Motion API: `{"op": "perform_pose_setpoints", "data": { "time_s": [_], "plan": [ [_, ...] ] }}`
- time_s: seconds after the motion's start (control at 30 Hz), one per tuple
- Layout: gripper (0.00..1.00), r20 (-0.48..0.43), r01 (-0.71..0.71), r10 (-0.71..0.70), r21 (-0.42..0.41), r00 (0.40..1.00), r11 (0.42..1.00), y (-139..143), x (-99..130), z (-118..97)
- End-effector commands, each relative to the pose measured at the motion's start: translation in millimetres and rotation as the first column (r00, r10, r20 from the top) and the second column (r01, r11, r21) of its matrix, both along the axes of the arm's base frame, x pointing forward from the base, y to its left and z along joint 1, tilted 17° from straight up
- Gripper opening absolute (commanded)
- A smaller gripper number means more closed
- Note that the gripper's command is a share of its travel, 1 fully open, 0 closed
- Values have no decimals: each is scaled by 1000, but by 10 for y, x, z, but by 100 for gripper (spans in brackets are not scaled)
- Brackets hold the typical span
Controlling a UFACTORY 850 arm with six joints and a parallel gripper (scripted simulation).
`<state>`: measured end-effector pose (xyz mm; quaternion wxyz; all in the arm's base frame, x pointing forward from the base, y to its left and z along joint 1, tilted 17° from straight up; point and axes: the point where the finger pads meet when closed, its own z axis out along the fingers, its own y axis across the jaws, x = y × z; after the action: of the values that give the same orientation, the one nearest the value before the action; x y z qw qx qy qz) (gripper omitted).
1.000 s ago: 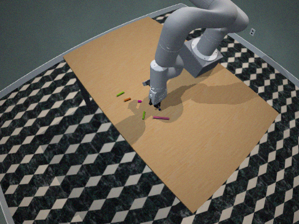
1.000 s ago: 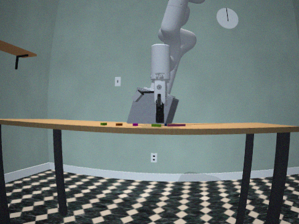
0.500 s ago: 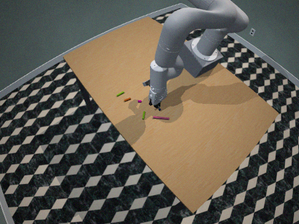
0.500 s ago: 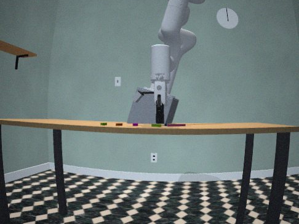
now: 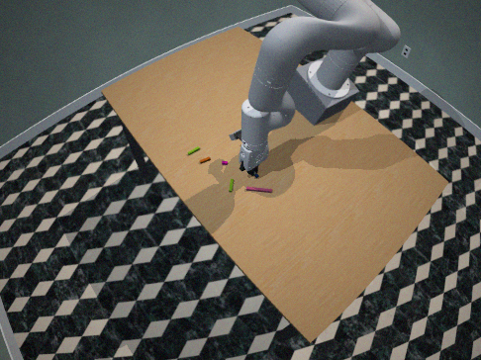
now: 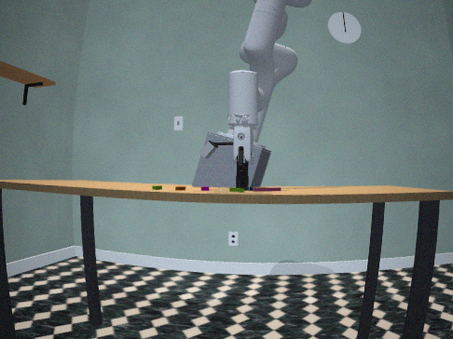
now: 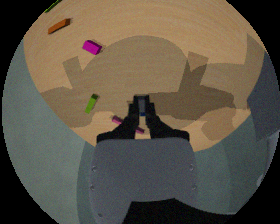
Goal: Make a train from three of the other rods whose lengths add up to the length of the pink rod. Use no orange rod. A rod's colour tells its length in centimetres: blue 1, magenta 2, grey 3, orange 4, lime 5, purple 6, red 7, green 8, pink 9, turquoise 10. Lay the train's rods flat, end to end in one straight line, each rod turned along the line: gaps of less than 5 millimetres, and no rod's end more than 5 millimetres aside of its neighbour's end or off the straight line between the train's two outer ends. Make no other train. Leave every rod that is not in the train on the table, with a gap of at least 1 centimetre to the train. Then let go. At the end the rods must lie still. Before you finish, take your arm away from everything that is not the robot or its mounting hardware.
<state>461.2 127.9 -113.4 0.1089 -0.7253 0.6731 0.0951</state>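
Grey rod in hand, train unfinished.
Fingers closed on what looks like the grey rod; blue rod just beside; nearer lime rod and pink rod apart. Lime probably left to join. Beyond: wood-toned desk, chequered floor, green wall.

You're looking at a lab-like room: a robot arm beside the tabletop, a wall clock above it, chequered floor beneath.
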Motion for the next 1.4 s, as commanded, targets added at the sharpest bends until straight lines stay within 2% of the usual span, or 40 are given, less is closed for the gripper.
{"op": "perform_pose_setpoints", "data": {
  "time_s": [0.0, 1.13, 1.17, 1.3, 1.33, 1.37],
  "plan": [
    [4, 1, 0, 0, 0, 1000, 1000, 0, 8, 2],
    [4, 1, 0, 0, 0, 1000, 1000, 0, 8, 2],
    [8, 1, 0, 0, 0, 1000, 1000, 0, 8, 2],
    [8, 1, 0, 0, 0, 1000, 1000, 0, 8, 2],
    [12, 1, 0, 0, 0, 1000, 1000, 0, 8, 2],
    [12, 1, 0, 0, 0, 1000, 1000, 0, 8, 2]
  ]
}}
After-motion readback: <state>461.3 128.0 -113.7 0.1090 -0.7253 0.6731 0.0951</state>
